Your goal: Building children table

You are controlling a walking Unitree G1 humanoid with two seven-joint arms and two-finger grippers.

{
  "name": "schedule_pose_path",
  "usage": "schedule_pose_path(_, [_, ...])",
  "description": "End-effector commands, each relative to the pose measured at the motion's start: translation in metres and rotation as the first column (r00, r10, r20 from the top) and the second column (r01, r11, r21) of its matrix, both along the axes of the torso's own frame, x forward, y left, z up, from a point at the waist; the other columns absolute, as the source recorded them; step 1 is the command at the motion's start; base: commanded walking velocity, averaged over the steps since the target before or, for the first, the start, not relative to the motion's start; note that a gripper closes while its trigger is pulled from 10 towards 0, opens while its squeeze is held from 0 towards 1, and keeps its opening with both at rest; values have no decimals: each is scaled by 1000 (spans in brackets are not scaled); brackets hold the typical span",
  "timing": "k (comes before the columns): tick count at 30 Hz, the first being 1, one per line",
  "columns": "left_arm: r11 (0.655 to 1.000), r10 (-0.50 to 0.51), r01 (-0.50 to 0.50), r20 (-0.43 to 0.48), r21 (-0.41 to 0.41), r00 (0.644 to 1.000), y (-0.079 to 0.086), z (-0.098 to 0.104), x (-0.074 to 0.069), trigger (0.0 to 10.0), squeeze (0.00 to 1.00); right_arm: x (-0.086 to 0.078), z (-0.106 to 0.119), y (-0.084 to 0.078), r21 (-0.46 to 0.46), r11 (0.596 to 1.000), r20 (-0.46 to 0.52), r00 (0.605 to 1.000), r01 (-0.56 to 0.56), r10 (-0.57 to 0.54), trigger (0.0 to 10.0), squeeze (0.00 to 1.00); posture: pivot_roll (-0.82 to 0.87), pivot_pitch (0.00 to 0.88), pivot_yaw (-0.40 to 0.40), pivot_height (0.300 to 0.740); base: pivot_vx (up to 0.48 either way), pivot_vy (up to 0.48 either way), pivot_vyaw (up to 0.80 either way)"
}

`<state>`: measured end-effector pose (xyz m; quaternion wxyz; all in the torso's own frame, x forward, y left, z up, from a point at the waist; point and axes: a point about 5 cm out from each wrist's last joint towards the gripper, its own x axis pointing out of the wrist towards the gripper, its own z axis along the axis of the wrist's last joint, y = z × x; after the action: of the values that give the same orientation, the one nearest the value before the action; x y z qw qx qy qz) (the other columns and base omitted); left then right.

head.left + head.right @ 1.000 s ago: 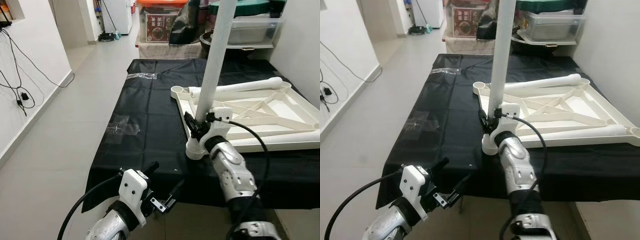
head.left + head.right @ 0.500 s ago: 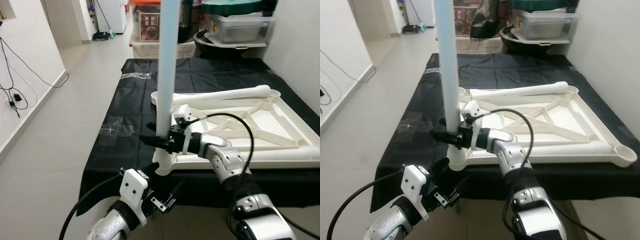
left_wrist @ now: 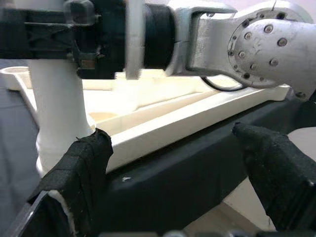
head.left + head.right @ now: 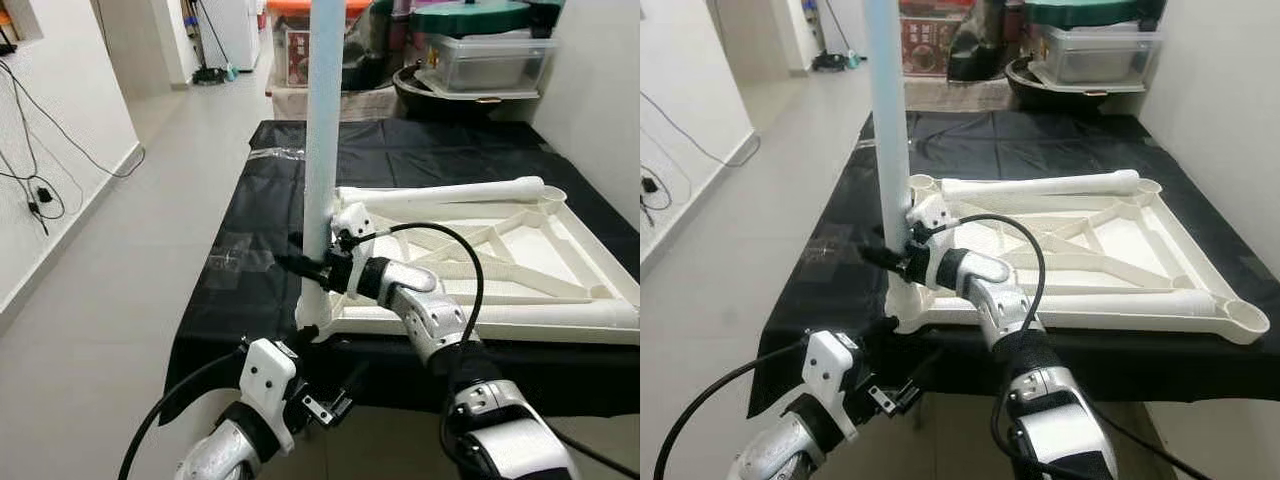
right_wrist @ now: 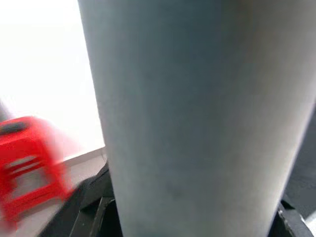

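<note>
Here the right claw pinches the upright leg just above its corner socket, turning it to screw it in; the left claw hangs spread below.

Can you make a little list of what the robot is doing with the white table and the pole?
table top: white, upside down on black cloth
upright leg: stands in the near corner socket
right hand: shut around the upright leg
left hand: open, low by the cloth's near edge
spare leg: lying along the far edge
</note>
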<state>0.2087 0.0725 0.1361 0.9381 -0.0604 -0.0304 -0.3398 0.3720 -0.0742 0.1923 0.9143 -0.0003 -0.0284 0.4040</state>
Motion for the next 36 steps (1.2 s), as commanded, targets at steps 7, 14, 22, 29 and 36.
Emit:
schedule_pose_path(7, [1000, -4, 4, -8, 7, 1000, 0, -4, -1, 10000, 0, -1, -16, -67, 40, 576, -80, 577, 817, -813, 0, 0, 75, 36, -22, 740, 0, 0, 0])
schedule_pose_path(14, [1000, -1, 1, -7, 10, 1000, 1, -4, -1, 10000, 0, -28, -22, -64, 54, 307, -169, 311, 950, -935, 0, 0, 78, 30, -22, 740, 0, 0, 0])
schedule_pose_path(22, [1000, -4, 4, -11, 10, 1000, 1, -5, -1, 10000, 0, -26, -20, -26, 121, 438, -211, 455, 891, -865, 10000, 1000, 77, 33, -23, 740, 0, 0, 0])
schedule_pose_path(29, [1000, -2, 2, -9, 9, 1000, 1, -5, 0, 10000, 0, -21, -12, -27, 238, 620, -174, 661, 748, -730, 10000, 0, 75, 39, -23, 740, 0, 0, 0])
schedule_pose_path(36, [1000, -4, 4, -8, 8, 1000, 1, -4, 0, 10000, 0, -18, -15, -40, 225, 936, -123, 961, 270, -247, 10000, 0, 72, 39, -21, 740, 0, 0, 0])
